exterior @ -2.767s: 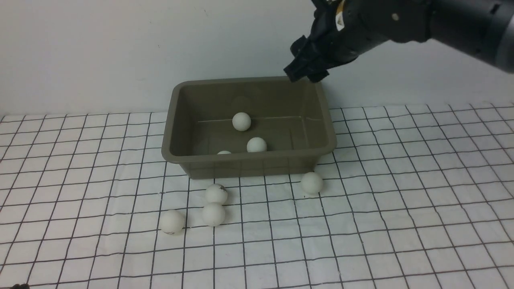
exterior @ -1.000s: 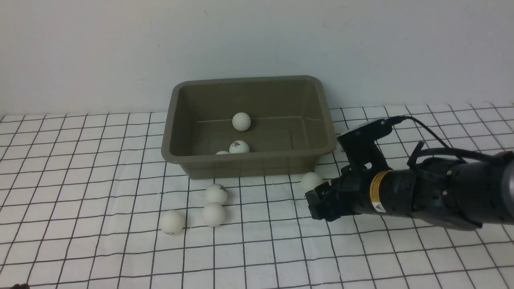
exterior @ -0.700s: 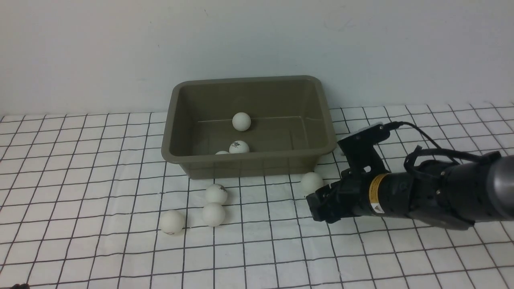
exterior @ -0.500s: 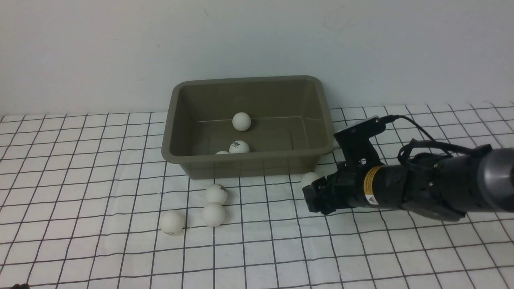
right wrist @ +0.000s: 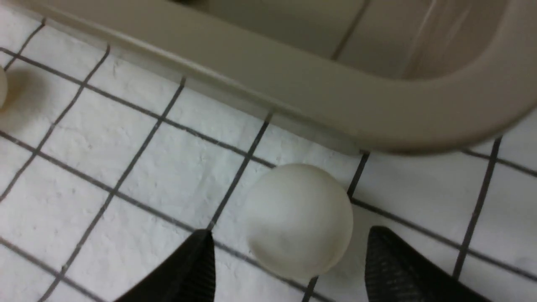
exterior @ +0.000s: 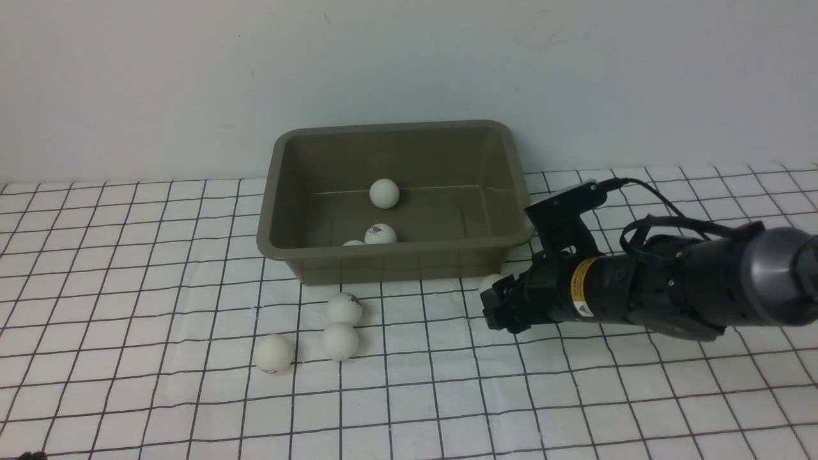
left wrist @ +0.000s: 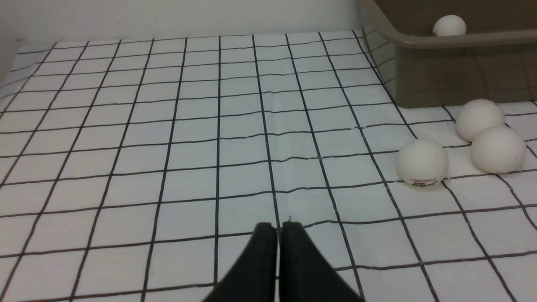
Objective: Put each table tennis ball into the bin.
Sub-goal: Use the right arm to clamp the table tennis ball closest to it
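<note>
Right hand [exterior: 497,306] edged closer to bin [exterior: 396,265], open astride table tennis ball [right wrist: 298,220]

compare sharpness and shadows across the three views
Front view: even, diffuse light, crisp grid, only faint shadows under the three loose balls. Left wrist view: sharp enough to show the print on the nearest ball. Right wrist view: very close, softest; the lone ball and bin rim have fuzzy edges.

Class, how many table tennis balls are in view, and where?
7. In the bin: far ball, logo ball, rim-hidden ball. On the cloth: marked ball, plain ball, left ball. Last ball at the open right claw.
</note>
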